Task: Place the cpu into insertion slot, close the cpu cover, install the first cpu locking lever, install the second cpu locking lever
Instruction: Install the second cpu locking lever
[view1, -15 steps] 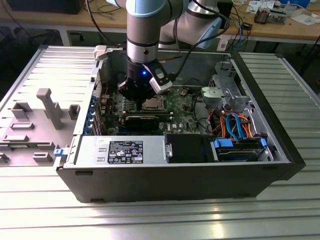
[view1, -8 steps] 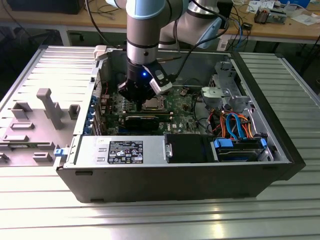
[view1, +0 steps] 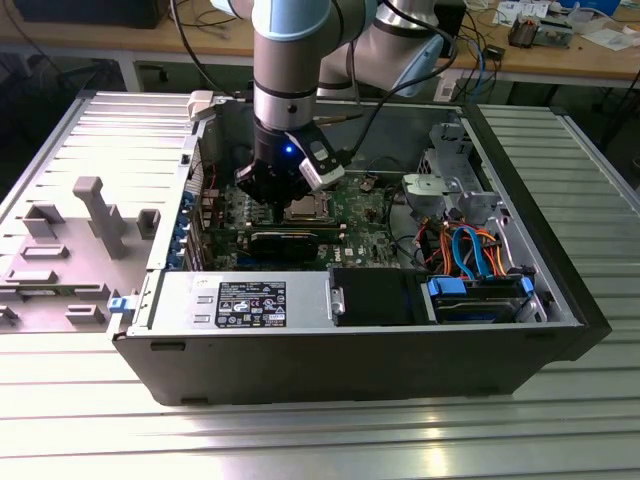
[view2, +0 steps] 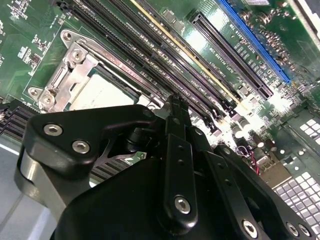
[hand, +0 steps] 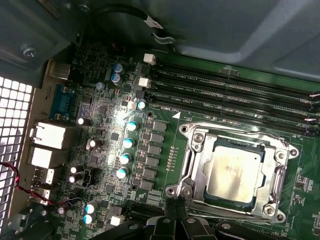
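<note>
Exterior view — tool low over the motherboard, beside the insertion slot.

Second wrist view — fingers pinched narrow, holding nothing visible.

First wrist view — cpu seated in slot, cpu cover down around it. Risk: the tip slips and gouges the board.
</note>
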